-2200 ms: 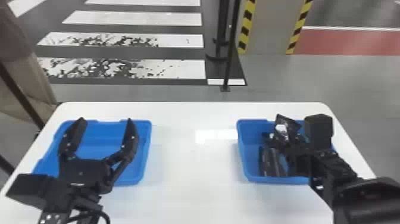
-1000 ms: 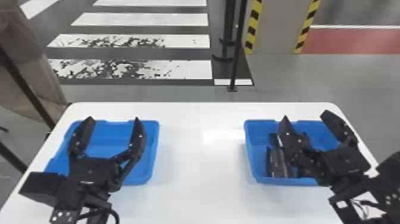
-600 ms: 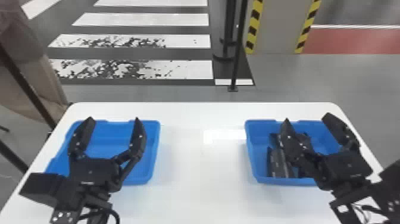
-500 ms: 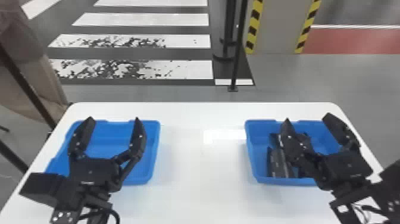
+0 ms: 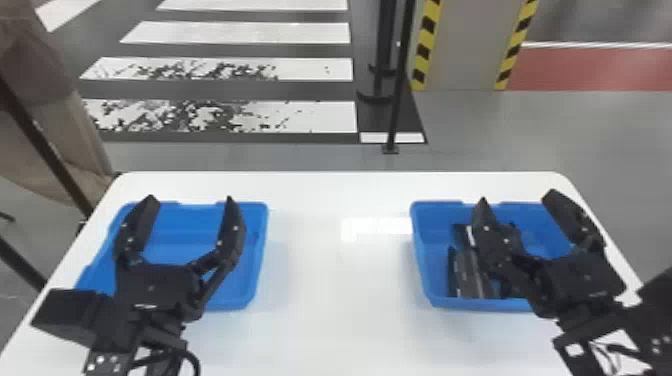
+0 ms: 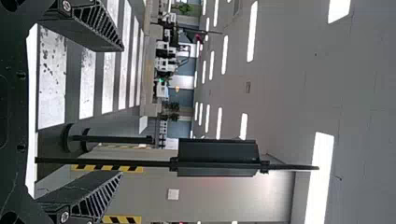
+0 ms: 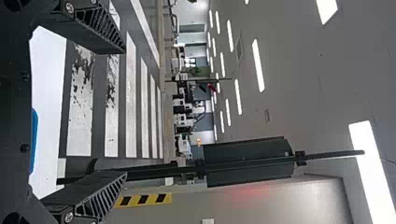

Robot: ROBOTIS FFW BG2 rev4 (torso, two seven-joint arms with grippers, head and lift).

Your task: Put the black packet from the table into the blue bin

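Note:
In the head view my left gripper stands open over the left blue bin, nothing between its fingers. My right gripper, also open and holding nothing, is over the right blue bin. Dark packets lie along the left part of that right bin, partly hidden behind the right gripper. In the left wrist view, the left gripper has its two fingers wide apart. The right gripper likewise shows a wide gap in the right wrist view.
Both bins stand on a white table, with a stretch of tabletop between them. Beyond the far table edge stands a thin black post. Something tan is at the far left, beside the table.
My right gripper has drawn back from inside the right bin toward the lower right and turned, its fingers now visibly apart. The left gripper keeps its pose; the whole head view has shifted slightly.

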